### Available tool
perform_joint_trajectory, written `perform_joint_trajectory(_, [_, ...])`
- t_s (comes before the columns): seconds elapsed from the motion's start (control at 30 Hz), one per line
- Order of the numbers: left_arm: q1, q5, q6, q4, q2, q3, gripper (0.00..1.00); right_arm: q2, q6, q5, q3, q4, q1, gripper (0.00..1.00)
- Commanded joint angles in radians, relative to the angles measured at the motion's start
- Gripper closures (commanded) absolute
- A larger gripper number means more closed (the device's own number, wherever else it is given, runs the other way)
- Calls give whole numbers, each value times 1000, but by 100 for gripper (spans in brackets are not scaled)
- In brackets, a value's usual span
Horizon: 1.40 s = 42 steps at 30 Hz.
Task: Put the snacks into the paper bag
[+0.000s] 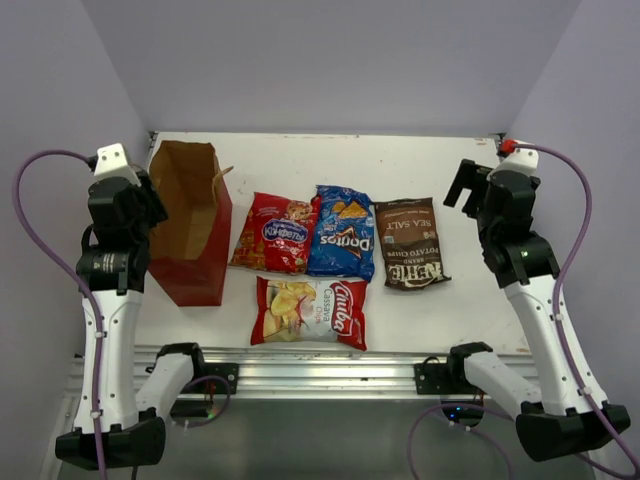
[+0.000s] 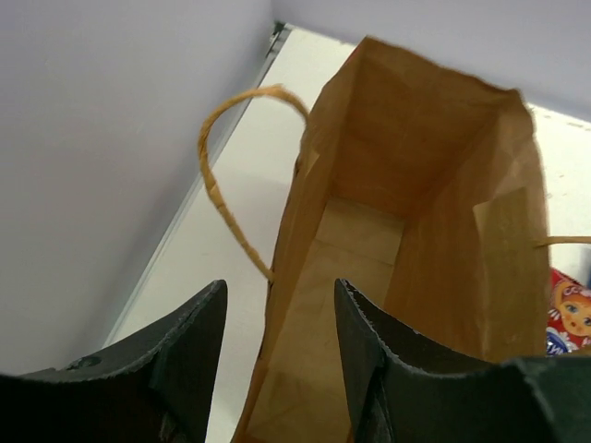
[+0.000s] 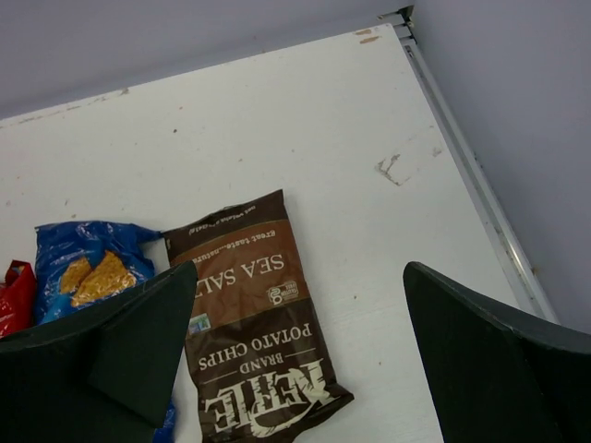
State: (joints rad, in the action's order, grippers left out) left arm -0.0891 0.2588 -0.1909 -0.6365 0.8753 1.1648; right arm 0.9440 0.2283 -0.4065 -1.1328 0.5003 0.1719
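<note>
L pincer (image 2: 279, 295) spread astride bag (image 1: 190, 265) wall at desk (image 1: 450, 160) left; R pincer (image 3: 300, 272) spread, empty, above Kettle (image 1: 410, 243). Bag holds nothing; Doritos (image 1: 341, 232), red pack (image 1: 273, 234), cassava (image 1: 310, 312) also lie outside: 0 of 4 in.

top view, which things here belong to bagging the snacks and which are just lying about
For the job:
paper bag, Doritos bag, red bag with oval logo, cassava chips bag, Kettle sea salt bag

Just there:
purple cables, metal rail, table
</note>
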Motion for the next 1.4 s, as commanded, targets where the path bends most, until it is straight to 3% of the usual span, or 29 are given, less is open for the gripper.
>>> perform_joint_trajectory(0.0, [5,100,-38,-92,-4,29,46,-1,9,9,-16,-9,1,1])
perform_joint_trajectory(0.37, [3,88,-64,-92,-18,-94,47,-7,8,66,16,-28,1,1])
perform_joint_trajectory(0.53, [3,57,-67,-66,-6,-126,51,24,11,203,48,-34,1,3])
perform_joint_trajectory(0.6, [5,57,-64,-55,-4,-131,56,47,20,276,76,-37,3,3])
perform_joint_trajectory(0.7, [3,59,-62,-45,-2,-136,87,94,42,403,116,-23,14,5])
perform_joint_trajectory(0.8, [3,57,-61,-31,-1,-148,100,137,69,478,157,-2,52,7])
perform_joint_trajectory(0.97, [3,40,-59,-22,2,-152,100,234,114,501,214,-29,124,7])
perform_joint_trajectory(1.37, [5,17,-53,-14,-7,-157,100,562,143,581,231,-360,138,10])
